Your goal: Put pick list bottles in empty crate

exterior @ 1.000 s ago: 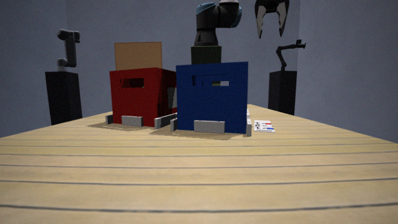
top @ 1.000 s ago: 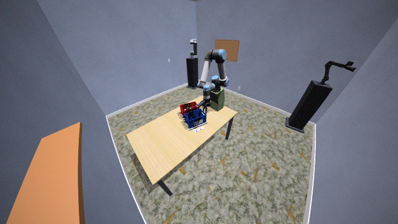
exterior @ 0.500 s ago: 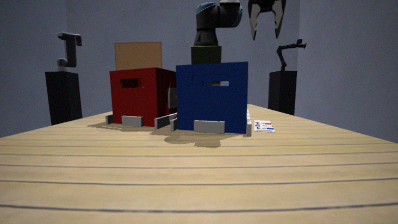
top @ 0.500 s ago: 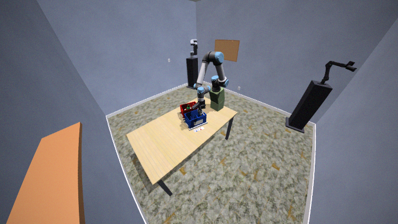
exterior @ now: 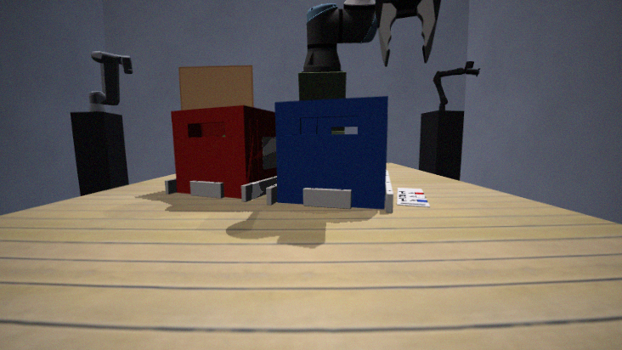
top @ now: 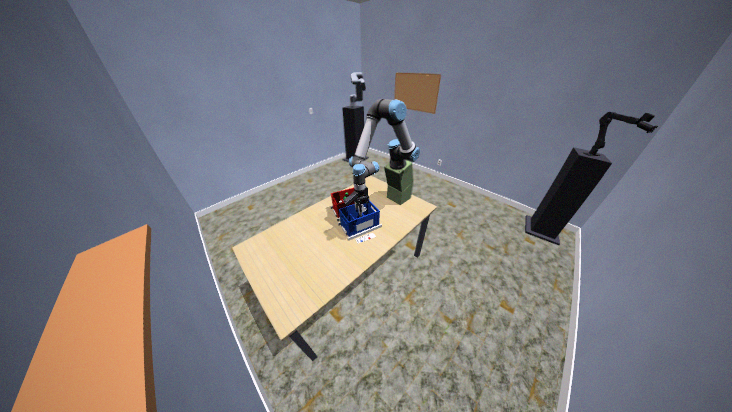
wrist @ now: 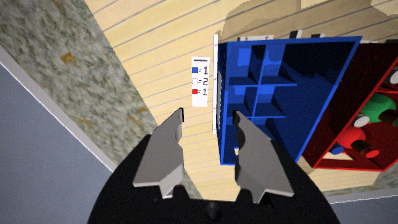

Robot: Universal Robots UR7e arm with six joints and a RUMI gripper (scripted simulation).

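On the paper pick list [top: 365, 238] [exterior: 412, 197] [wrist: 200, 82], lying by the bench's [top: 307, 266] [exterior: 304, 269] [wrist: 145, 55] long edge beside the blue crate [top: 359, 219] [exterior: 331, 152] [wrist: 290, 100], you can read, with the black bar uppermost: blue swatch "=1", white swatch "=2", red swatch "=1".

High far corner view, tabletop-level close view, downward wrist view, crates shared.

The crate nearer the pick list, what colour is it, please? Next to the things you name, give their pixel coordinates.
Blue [top: 353, 228] [exterior: 331, 169] [wrist: 320, 95], clearest in the exterior view.
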